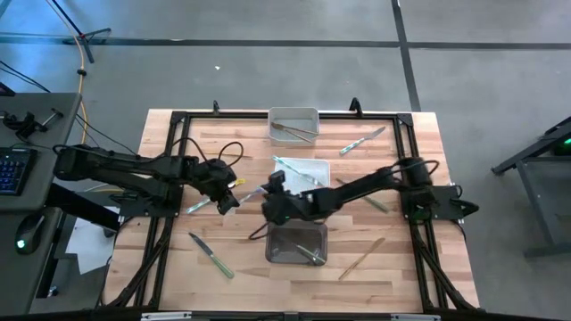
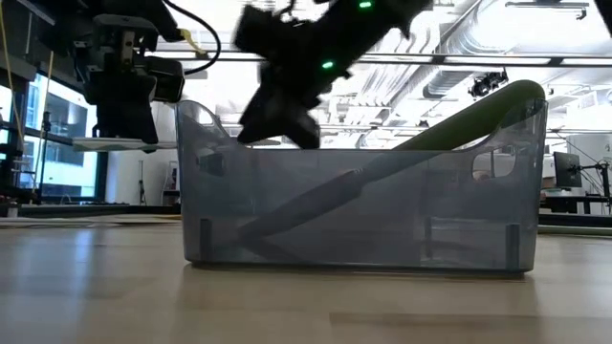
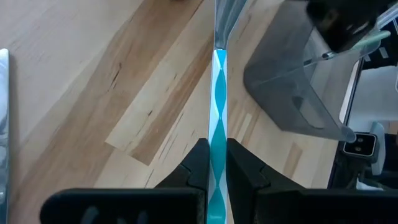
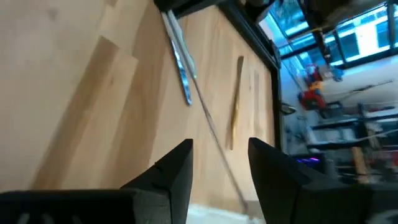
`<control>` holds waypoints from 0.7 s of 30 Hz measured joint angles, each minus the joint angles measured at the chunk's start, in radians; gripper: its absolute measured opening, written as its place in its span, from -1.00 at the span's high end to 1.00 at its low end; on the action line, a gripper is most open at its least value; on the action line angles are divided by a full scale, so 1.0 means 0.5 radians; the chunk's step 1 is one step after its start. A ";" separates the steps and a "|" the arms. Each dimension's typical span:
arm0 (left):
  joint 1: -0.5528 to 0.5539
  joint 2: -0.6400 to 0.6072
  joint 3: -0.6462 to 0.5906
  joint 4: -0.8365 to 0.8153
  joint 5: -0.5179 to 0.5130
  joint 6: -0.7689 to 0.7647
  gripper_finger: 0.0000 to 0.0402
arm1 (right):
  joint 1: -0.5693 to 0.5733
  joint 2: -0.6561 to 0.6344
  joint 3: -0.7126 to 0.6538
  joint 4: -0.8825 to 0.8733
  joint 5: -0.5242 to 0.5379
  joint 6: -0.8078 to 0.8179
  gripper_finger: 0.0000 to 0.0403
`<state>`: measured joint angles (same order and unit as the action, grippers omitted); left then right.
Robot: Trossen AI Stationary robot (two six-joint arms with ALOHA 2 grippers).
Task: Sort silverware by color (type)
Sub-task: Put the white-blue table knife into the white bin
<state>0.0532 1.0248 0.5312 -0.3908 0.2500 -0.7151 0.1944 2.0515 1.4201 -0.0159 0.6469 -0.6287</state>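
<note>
Seen from above, 2 dark arms meet near the middle of a wooden table [image 1: 169, 267]. The left gripper [image 1: 227, 193] holds a blue-handled piece [image 1: 252, 192] of the silverware by its handle, just left of the white bin [image 1: 323, 166]. The right gripper [image 1: 275, 198] hangs over the far-left corner of the grey bin [image 1: 275, 254], where a green-handled piece [image 1: 311, 256] lies inside. A third bin [image 1: 294, 114] at the far edge holds tan-handled pieces. Loose silverware lies around: a green-handled knife [image 1: 211, 255] near left, a tan-handled piece [image 1: 361, 259] near right, another green-handled one [image 1: 360, 142] far right.

At table height, the grey bin [image 2: 354, 205] fills the view, its green-handled piece [image 2: 478, 115] leaning on the right wall. The right gripper [image 2: 277, 119] hovers at the bin's left rim; the left gripper [image 2: 124, 119] hangs to the left, clamping the blue-handled piece [image 2: 120, 144] level above the table.

The left wrist camera shows 2 fingers [image 3: 194, 168] pinched tight on the blue-handled piece [image 3: 217, 118], with the grey bin [image 3: 292, 93] beyond.

The right wrist camera shows its fingers [image 4: 177, 168] spread apart with the end of the left gripper's piece between them, above bare wood where a tan-handled piece [image 4: 236, 102] and a blue-handled piece [image 4: 180, 59] lie.
</note>
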 joint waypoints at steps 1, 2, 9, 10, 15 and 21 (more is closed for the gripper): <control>0.000 0.000 0.000 0.000 0.002 0.001 0.92 | -0.007 0.052 0.084 -0.060 0.022 -0.015 0.31; 0.000 0.000 0.000 0.002 0.004 0.003 0.92 | -0.011 0.098 0.163 -0.142 0.039 -0.022 0.31; 0.000 0.000 0.000 -0.011 0.006 0.021 0.92 | -0.038 0.267 0.523 -0.695 0.121 0.040 0.32; 0.000 0.000 0.000 -0.011 0.006 0.023 0.92 | -0.041 0.266 0.535 -0.713 0.121 0.044 0.34; -0.001 0.000 0.001 -0.010 0.009 0.023 0.92 | -0.060 0.266 0.538 -0.734 0.119 0.036 0.51; -0.001 0.000 0.001 -0.010 0.011 0.023 0.92 | -0.076 0.266 0.536 -0.797 0.092 0.037 0.95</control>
<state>0.0528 1.0248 0.5316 -0.3958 0.2554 -0.7036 0.1562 2.1845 1.6882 -0.4141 0.6927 -0.6103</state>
